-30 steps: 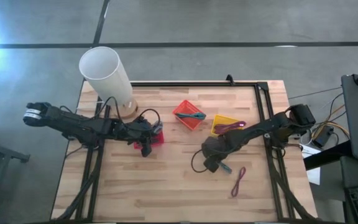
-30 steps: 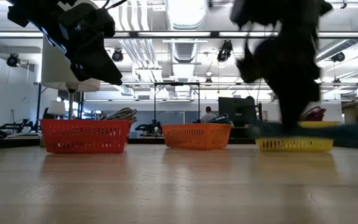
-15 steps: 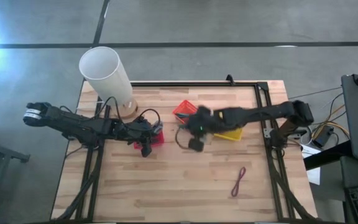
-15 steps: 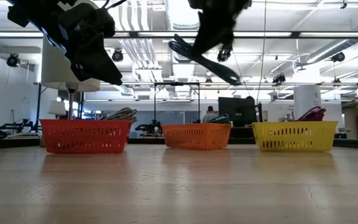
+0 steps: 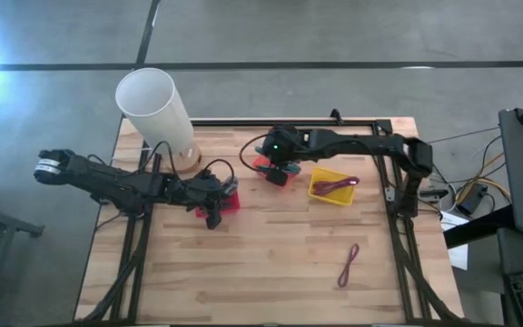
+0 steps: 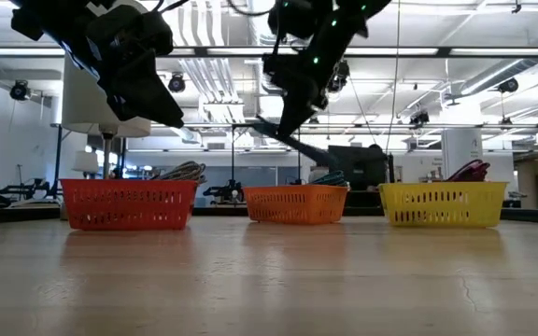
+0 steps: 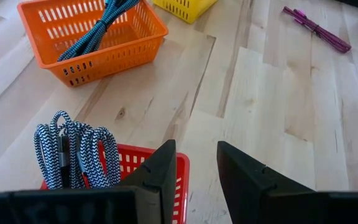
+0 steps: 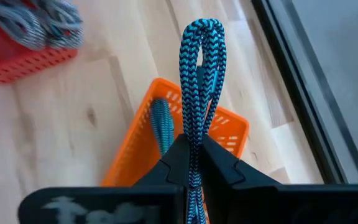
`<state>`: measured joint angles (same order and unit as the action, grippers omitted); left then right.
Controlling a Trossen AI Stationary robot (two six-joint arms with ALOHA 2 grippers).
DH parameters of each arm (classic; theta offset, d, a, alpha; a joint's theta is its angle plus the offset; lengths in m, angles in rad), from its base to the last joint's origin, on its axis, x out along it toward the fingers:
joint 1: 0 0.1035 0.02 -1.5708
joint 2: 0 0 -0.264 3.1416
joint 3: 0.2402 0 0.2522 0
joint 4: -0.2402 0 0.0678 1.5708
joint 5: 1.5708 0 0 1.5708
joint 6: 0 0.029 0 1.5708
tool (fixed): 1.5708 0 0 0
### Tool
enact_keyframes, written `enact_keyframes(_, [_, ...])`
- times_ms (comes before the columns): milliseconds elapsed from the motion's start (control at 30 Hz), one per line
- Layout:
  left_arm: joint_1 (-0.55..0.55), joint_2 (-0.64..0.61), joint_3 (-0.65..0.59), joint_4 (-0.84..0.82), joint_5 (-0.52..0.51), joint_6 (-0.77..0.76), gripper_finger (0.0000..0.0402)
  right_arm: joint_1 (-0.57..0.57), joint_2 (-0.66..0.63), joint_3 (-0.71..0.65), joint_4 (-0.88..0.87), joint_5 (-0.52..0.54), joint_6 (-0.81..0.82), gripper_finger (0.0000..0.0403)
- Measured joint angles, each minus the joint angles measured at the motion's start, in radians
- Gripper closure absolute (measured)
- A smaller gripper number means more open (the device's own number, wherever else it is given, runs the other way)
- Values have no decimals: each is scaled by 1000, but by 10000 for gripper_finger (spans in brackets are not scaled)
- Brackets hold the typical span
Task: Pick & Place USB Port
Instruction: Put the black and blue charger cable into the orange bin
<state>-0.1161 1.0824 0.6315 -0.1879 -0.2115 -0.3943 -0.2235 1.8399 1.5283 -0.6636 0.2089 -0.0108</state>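
Moved: right arm has swung from the front of the surface to the back, now over the orange basket [image 5: 275, 169]; the left arm has not shifted.
Right claw [image 8: 193, 163]: clamped on a folded blue cable [image 8: 201, 81], held in the air above the orange basket [image 8: 173, 152]; in the low view the cable [image 6: 292, 142] slants down from the claw [image 6: 283, 117] toward the basket [image 6: 294, 203].
Left claw [image 7: 194, 168]: fingers apart, nothing between them, hovering over the near edge of the red basket [image 7: 135, 163]; seen from above it sits at the red basket [image 5: 229, 202].
Baskets: three, in a row across the middle of the surface — red [image 6: 129, 203], orange, yellow [image 5: 330, 186].
Red basket holds: two coiled white-and-dark braided cables [image 7: 73, 152].
Orange basket holds: at least one blue cable [image 7: 101, 28] already lying inside.
Yellow basket holds: one purple cable [image 5: 336, 184].
Loose cables: one purple cable [image 5: 349, 263] lying on the surface [image 5: 271, 263] toward the front right, well apart from the baskets.
Other: one white cylinder [image 5: 157, 113] standing at the back left corner.
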Motion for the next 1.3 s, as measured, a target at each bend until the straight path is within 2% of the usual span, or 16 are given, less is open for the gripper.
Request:
enact_keyframes(267, [0, 0, 0, 1, 0, 6, 291, -27, 88, 101, -93, 1, -50, 385])
enact_keyframes(467, [0, 0, 0, 0, -26, 9, 292, -25, 191, 263, -314, 1, -82, 385])
enact_keyframes(633, [0, 0, 0, 1, -26, 9, 292, -27, 329, 419, -541, 3, -102, 385])
enact_keyframes(733, [0, 0, 0, 1, -26, 9, 291, -25, 406, 518, -617, 3, -110, 385])
enact_keyframes(1033, [0, 0, 0, 1, -27, 9, 292, -26, 568, 736, -717, 3, -197, 377])
enact_keyframes(1300, [0, 0, 0, 0, -27, 9, 291, -21, 586, 791, -747, 3, -202, 346])
